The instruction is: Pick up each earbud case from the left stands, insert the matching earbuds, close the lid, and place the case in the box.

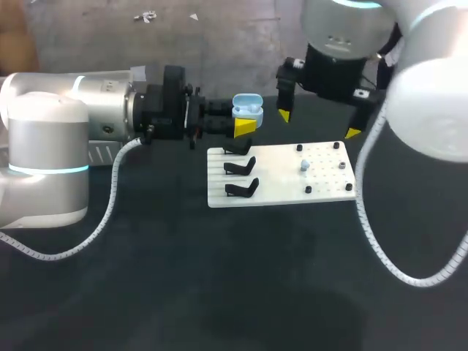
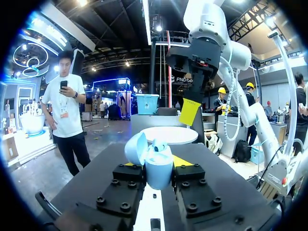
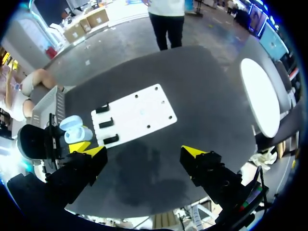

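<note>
Closest to me is my left arm (image 1: 66, 139), coming in low from the side. The left gripper (image 2: 156, 169) is pinching the light blue earbud case (image 2: 159, 166) from both sides. The case's lid is swung open, and it hangs in the air just past the far corner of the white board (image 1: 285, 191), on the stand side. Three black stands (image 1: 240, 167) sit in a row along that end of the board, the farthest partly hidden under my fingers. A small pale earbud (image 1: 304, 166) rests on the board among black pegs. The right gripper (image 1: 318, 123) hovers over the board's far edge, its fingers spread wide with nothing between them.
</note>
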